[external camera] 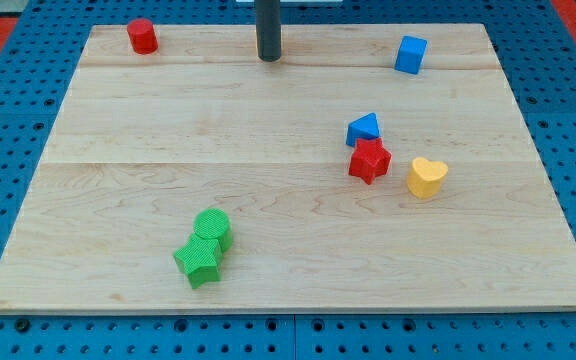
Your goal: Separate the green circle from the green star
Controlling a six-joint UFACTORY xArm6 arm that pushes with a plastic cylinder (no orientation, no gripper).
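Camera view: my tool is a plain dark rod with nothing to open or clench, so it grasps nothing; its tip (269,57) rests near the top edge of the desk (118,150), right up against a yellow block almost hidden behind the rod. Far below it and a little to the view's left, the green circle (213,227) and the green star (199,260) sit pressed together, the star on the circle's lower side. By my judgement the task has not begun: the pair is joined, and the whole approach and push remain. Level with my tip, the red cylinder (142,36) lies to its left and the blue cube (410,54) to its right. Below and to the right cluster the blue triangle (364,128), the red star (369,161) and the yellow heart (426,177).
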